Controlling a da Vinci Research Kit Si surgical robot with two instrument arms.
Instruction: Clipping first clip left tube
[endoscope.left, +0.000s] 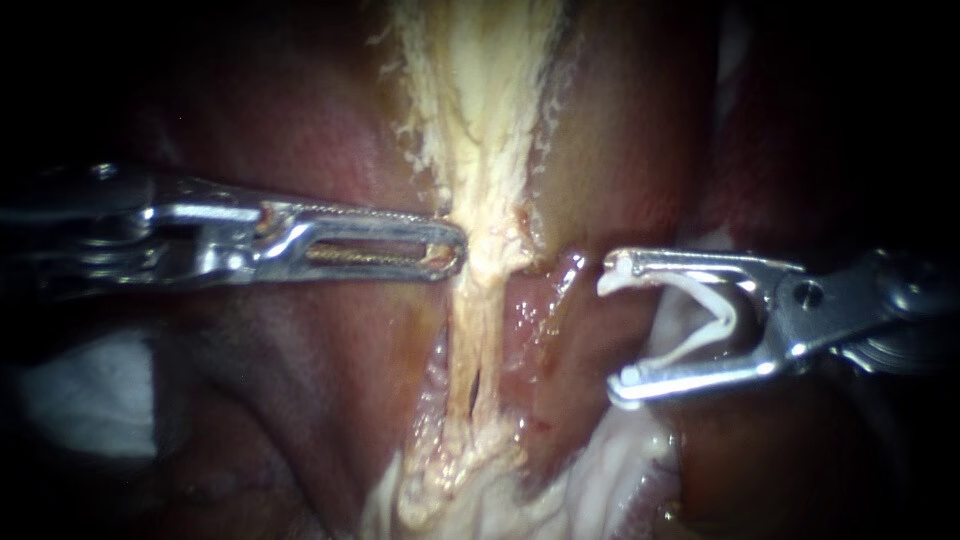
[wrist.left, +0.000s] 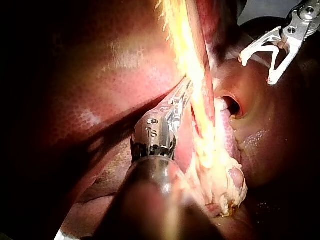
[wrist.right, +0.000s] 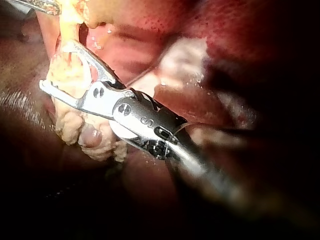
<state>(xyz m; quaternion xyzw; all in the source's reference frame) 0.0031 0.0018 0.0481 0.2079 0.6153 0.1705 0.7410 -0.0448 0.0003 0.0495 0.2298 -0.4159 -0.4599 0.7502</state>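
Endoscope view: left instrument (endoscope.left: 452, 250) jaws pinch the pale strand (endoscope.left: 480, 310); right instrument (endoscope.left: 612, 326) jaws, spread wide, carry a white clip (endoscope.left: 726, 314).

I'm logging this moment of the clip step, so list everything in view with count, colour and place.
pale strand: one, cream-yellow, running down the middle between the two instruments.
liver: one, dark red, on the left instrument's side of the strand.
pinkish tissue: one patch, wet pink, between the strand and the right instrument; organ unclear.
pale patch: one, whitish, blurred, below the left instrument; cannot tell what it is.
white clip: one, white, an open V held between the right instrument's jaws, not touching the strand.
left instrument: one, silver, tip at the strand's edge.
right instrument: one, silver, jaws wide apart around the clip, short of the strand.
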